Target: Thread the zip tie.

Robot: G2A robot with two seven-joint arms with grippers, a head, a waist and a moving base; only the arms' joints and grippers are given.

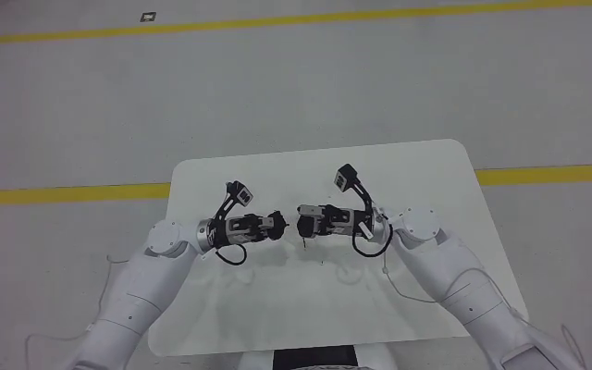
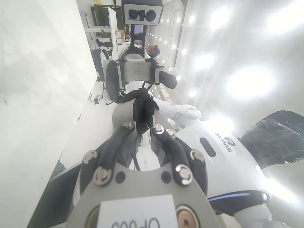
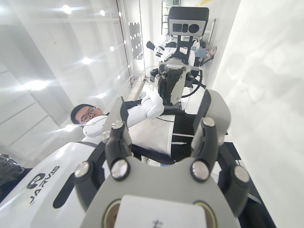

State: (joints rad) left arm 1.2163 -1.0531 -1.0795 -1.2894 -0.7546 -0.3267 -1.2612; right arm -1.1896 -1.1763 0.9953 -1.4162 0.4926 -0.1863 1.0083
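Above mid table, left gripper is clamped on what we take for the zip tie, thin, light, bendy & slick, so we'd pinch near its free end w/ right gripper, now spread wide, empty.

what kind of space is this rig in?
Probably a robotics lab or industrial test hall: taped yellow floor lines on a wide grey floor, a lone white table, and rows of ceiling lights.
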